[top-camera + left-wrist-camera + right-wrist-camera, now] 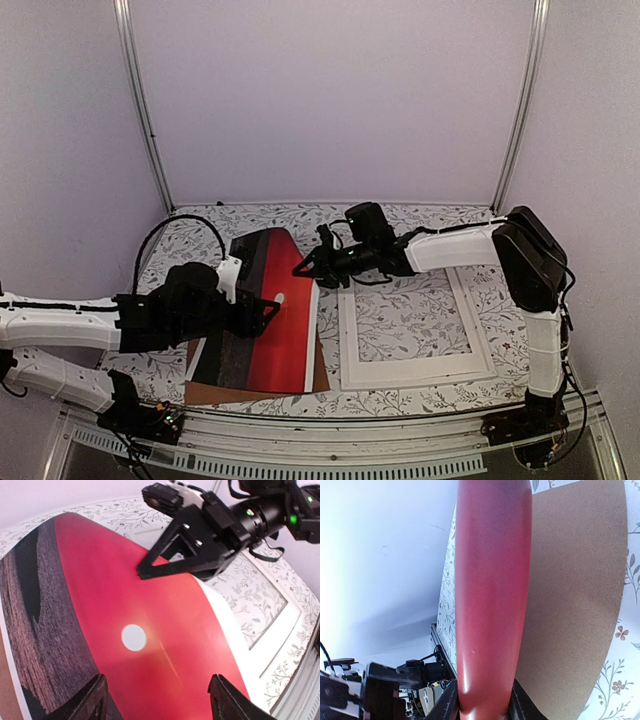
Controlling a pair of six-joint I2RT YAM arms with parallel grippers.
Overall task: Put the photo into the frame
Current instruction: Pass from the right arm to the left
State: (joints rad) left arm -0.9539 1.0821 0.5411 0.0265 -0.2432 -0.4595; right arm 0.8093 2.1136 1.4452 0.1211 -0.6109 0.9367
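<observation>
A: The left gripper hangs wide open over the photo, right?
B: Yes. The photo lies bent on a brown board. The right gripper pinches its raised edge. The white frame lies flat just to the right.

Lab robot cell: plain white wall panels w/ alu posts, floral-print tablecloth, slotted alu rail along near edge.

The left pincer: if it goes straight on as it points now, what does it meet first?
Probably the photo, its red sky near the white sun; depth is unclear. The right pincer lies further on.
</observation>
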